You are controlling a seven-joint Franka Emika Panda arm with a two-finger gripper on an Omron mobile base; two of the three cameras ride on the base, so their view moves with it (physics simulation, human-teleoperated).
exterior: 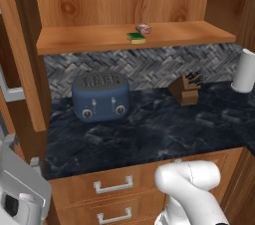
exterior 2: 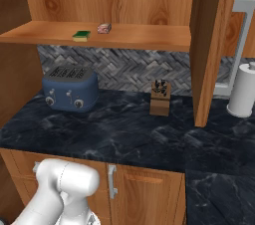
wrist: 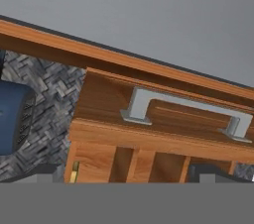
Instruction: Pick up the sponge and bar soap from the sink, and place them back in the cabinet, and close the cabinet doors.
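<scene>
Sponge [exterior: 136,38], green-topped with a yellow underside, lay beside the pinkish bar soap [exterior: 143,28] on the brown wooden cabinet's shelf [exterior: 99,40], while the gripper [wrist: 124,176] stood wide, empty.

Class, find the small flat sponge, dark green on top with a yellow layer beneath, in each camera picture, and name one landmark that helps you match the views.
Left base view: the sponge lies on the wooden cabinet shelf, just right of centre, beside the pinkish bar soap.
Right base view: the sponge sits on the shelf's left part, left of the soap.
Hand view: I cannot make it out.
Shared landmark: the blue toaster below the shelf.
</scene>
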